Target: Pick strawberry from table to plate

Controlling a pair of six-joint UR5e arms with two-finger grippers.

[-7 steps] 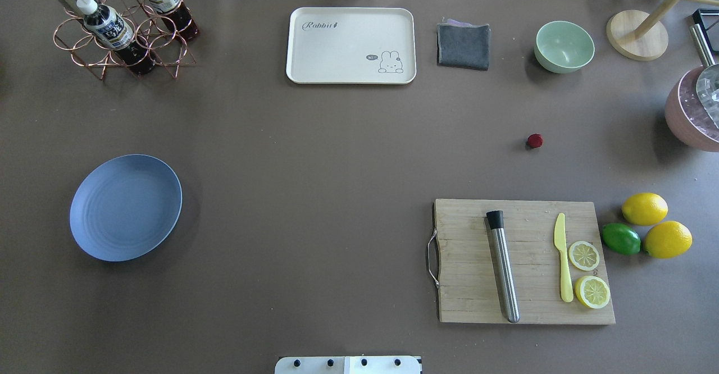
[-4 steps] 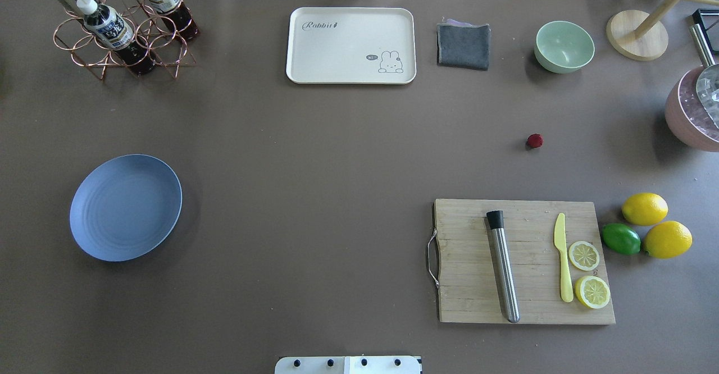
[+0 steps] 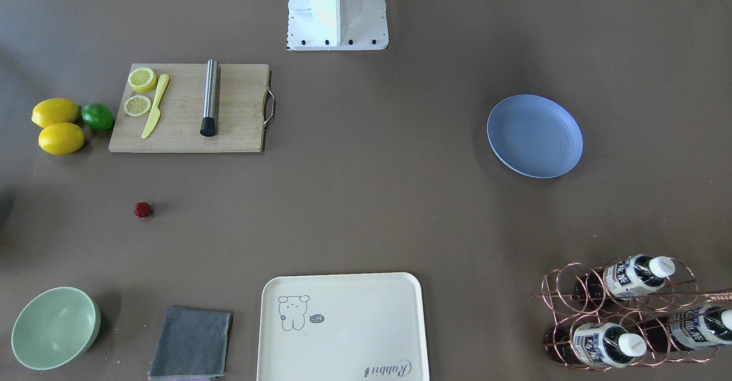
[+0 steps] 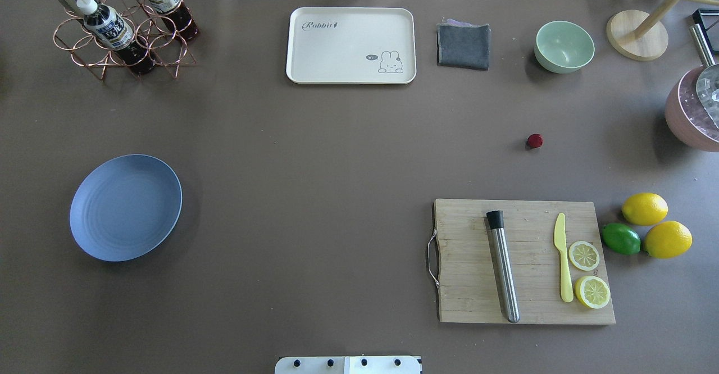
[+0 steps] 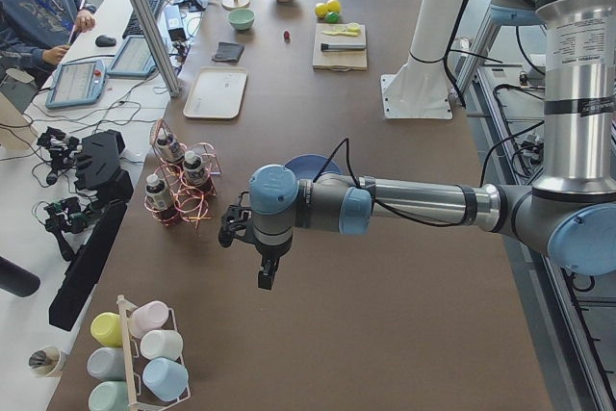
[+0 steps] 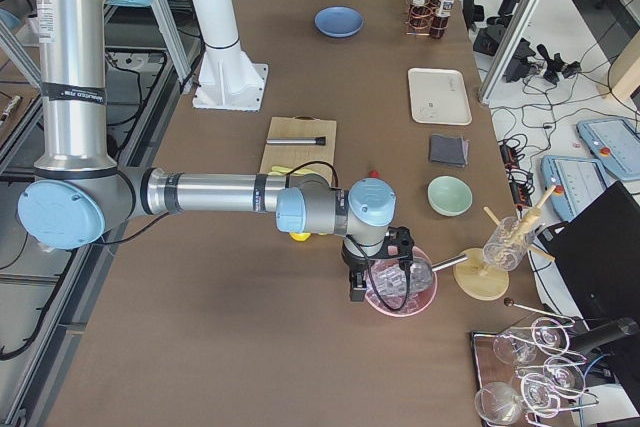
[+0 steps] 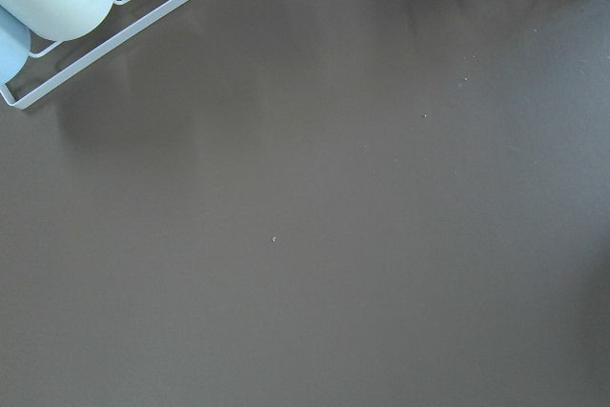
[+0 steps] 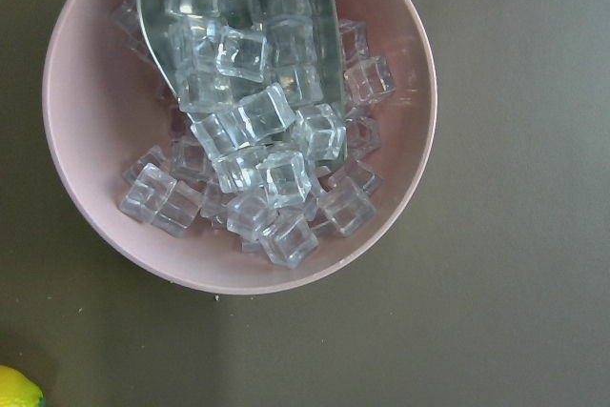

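Starting near, what's there?
— Plate (image 4: 126,207) left, cutting board (image 4: 528,222) right; beyond the board, strawberry (image 4: 535,141) on the table (image 4: 337,166), well apart from the plate. Both left gripper (image 5: 267,279) and right gripper (image 6: 355,290): spread or pressed together, can't tell.

Overhead: wooden cutting board (image 4: 472,261) at 4 o'clock with steel muddler (image 4: 504,270), yellow plastic knife (image 4: 563,256), two lemon slices (image 4: 584,255); two whole lemons (image 4: 644,208) and green lime (image 4: 620,238) at its 3. Cream rectangular tray (image 4: 351,45) at 12, grey folded cloth (image 4: 463,45) and mint-green bowl (image 4: 564,46) at 1, copper wire bottle rack (image 4: 121,42) at 11.
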